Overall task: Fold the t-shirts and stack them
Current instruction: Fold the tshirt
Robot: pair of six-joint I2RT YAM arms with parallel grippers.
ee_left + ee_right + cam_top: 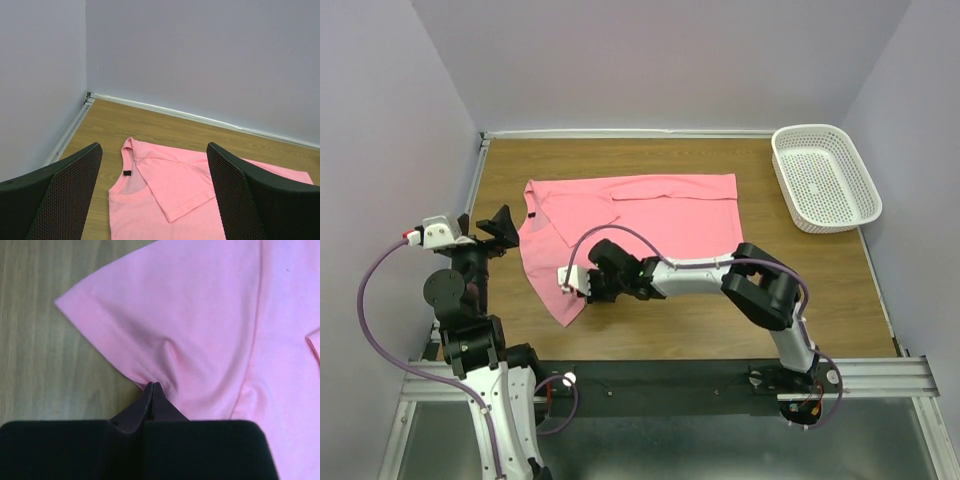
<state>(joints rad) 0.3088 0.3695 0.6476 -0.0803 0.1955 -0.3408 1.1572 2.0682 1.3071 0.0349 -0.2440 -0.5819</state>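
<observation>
A salmon-pink t-shirt (650, 205) lies flat on the wooden table, neck to the left. In the left wrist view the t-shirt (150, 215) has its far sleeve (185, 180) folded in over the chest. My right gripper (588, 293) is low at the shirt's near sleeve. In the right wrist view this gripper (152, 385) is shut, pinching the hem of that sleeve (125, 325), and the cloth puckers at the tips. My left gripper (503, 232) hangs left of the neck, above the table. Seen from its own wrist, the left gripper (153, 150) is open with nothing between its fingers.
A white perforated basket (817, 129) stands at the back right corner of the table. Lilac walls close in the back, left and right. Bare wood (720, 320) shows between the shirt and the near edge.
</observation>
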